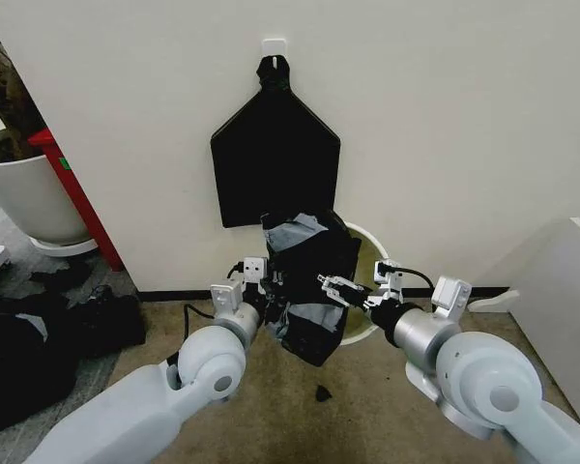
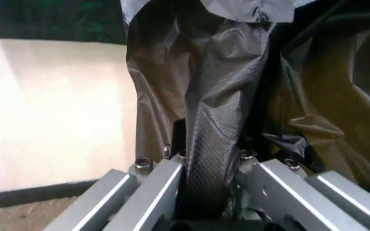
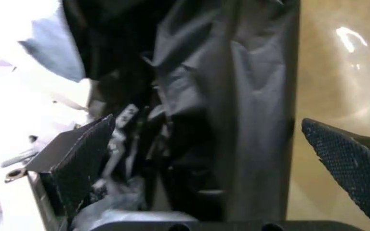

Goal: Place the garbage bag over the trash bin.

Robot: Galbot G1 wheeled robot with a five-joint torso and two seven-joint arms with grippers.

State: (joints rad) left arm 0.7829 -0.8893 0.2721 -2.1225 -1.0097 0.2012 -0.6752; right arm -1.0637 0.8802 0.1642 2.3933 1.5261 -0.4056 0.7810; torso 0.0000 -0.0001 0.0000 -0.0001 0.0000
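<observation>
Two grippers at the garbage bag [image 1: 309, 280], left [image 1: 271, 287] pinching, right [image 1: 340, 288] agape.

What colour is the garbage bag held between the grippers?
Glossy black, the garbage bag shows greyish sheen where light catches it; clearest in the head view.
</observation>
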